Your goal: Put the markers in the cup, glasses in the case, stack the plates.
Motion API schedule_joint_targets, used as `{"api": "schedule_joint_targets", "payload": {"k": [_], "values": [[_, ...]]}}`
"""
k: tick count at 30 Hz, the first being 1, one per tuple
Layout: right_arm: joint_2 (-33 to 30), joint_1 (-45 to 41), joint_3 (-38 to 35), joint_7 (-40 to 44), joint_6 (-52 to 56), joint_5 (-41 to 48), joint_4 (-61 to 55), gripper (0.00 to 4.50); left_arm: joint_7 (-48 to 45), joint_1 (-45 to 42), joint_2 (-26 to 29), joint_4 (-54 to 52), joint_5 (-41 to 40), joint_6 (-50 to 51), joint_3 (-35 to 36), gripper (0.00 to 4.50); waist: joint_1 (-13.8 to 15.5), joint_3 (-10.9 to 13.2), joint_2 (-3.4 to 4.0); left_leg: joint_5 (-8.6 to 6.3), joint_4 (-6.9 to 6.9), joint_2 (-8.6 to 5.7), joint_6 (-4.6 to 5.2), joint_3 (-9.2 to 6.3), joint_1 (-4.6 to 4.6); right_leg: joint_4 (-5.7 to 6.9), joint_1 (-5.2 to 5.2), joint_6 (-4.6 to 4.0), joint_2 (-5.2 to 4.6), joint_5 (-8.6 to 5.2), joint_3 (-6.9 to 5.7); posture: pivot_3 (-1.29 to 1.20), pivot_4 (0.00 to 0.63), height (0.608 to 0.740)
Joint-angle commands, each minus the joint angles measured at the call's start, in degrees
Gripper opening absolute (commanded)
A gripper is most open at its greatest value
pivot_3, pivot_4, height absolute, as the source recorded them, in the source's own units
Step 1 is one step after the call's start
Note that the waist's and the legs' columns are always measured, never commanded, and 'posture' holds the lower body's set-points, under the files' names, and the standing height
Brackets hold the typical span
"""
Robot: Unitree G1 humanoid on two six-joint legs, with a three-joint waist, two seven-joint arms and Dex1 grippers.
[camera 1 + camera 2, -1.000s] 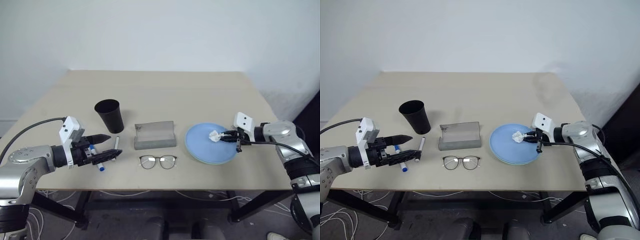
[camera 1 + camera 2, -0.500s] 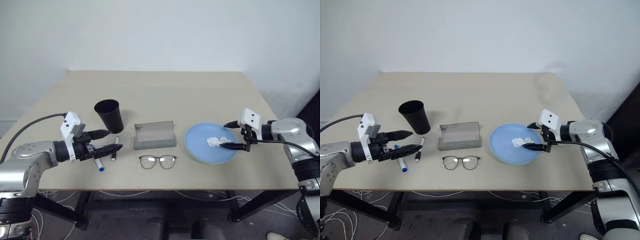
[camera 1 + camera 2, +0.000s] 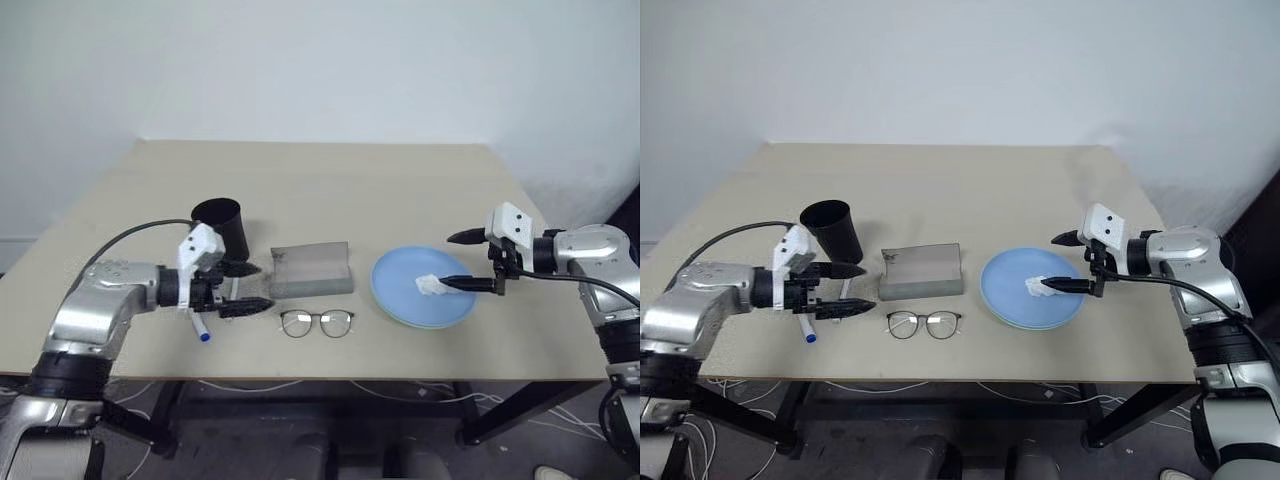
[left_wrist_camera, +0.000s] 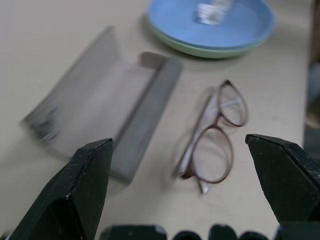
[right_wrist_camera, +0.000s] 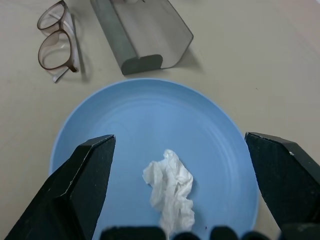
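The black cup (image 3: 222,226) stands upright at the left. Next to it my left gripper (image 3: 246,288) is open and empty, pointing across the table at the grey case (image 3: 311,270), which lies open. The glasses (image 3: 316,322) lie in front of the case. Under my left wrist rest the blue-capped marker (image 3: 202,332) and the slimmer marker (image 3: 844,290), both partly hidden. The light blue plate (image 3: 400,282) sits on the pale green plate (image 4: 210,51). My right gripper (image 3: 462,261) hovers open over the plates' right edge.
A crumpled white tissue (image 5: 170,192) lies on the blue plate just under my right gripper's lower finger. The tan table (image 3: 330,190) stretches bare behind the objects; its front edge runs close below the glasses.
My right gripper opened, dropped the tissue onto the blue plate and rose a little. My left gripper swung right, away from the markers toward the case and glasses.
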Motion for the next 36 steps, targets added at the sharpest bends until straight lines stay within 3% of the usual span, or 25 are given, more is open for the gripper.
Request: {"api": "schedule_joint_targets", "payload": {"k": [1, 15, 36], "values": [[-0.2, 0.9, -1.7, -1.0, 0.7, 1.5, -3.0, 4.48, -3.3, -3.6, -1.1, 2.4, 2.5, -3.3, -2.4, 4.50, 0.0, 0.0, -0.01, 0.00, 0.00, 0.00, 0.01, 0.01, 0.00, 0.00, 0.00, 0.00, 0.02, 0.00, 0.02, 0.00, 0.000, 0.701], [-0.2, 4.5, -2.4, -3.9, 3.3, 2.7, -6.7, 4.48, -12.2, -11.0, -6.2, 8.0, 10.3, -10.6, -11.6, 4.50, 0.0, 0.0, -0.02, -0.04, 0.24, 0.08, 0.12, 0.15, -0.03, 0.06, 0.04, 0.08, 0.16, 0.07, 0.09, 0.00, 0.000, 0.701], [-0.4, 6.1, -2.5, -5.0, 4.6, 3.7, -8.2, 4.48, -12.6, -14.8, -13.0, 14.4, 19.0, -18.6, -16.8, 4.50, 0.0, 0.0, -0.04, -0.06, 0.41, 0.09, 0.58, 0.65, -0.03, 0.05, 0.06, 0.47, 0.13, 0.31, 0.24, 0.00, 0.000, 0.701]]}}
